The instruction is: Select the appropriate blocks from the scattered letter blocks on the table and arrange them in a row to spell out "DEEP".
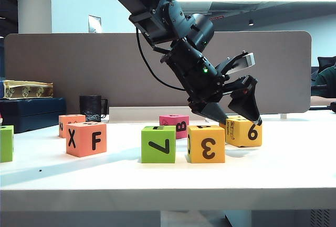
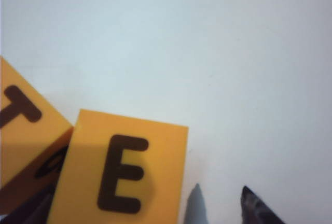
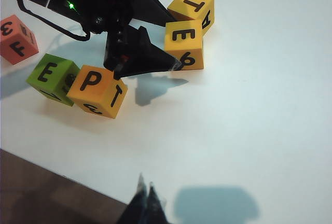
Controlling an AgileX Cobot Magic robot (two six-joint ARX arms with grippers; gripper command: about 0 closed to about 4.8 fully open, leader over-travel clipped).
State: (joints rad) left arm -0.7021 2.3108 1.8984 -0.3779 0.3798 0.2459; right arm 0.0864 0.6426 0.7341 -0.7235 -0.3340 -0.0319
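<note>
Progress is partial. On the table [image 1: 294, 169], the green cube [image 1: 158, 144] with E on top and the yellow cube [image 1: 206, 143] with P on top sit side by side near the front; in the right wrist view they touch corner to corner and are skewed rather than squared up.

The yellow cube marked 6 [image 1: 243, 132], also with E on top, lies just behind and to the right, not yet in line. Another yellow cube [image 3: 195, 5] with T on top touches it.

Left gripper [image 1: 233, 114]: lowered beside the cube marked 6, jaws spread wide, nothing held.

Right gripper [image 3: 146, 197]: set well back over bare table, jaws closed, empty.

Remaining, by estimate:
- align the second E;
- fetch a D, likely from the coral cubes [image 1: 86, 138] at the left. No D face is visible, so this cannot be confirmed.
</note>
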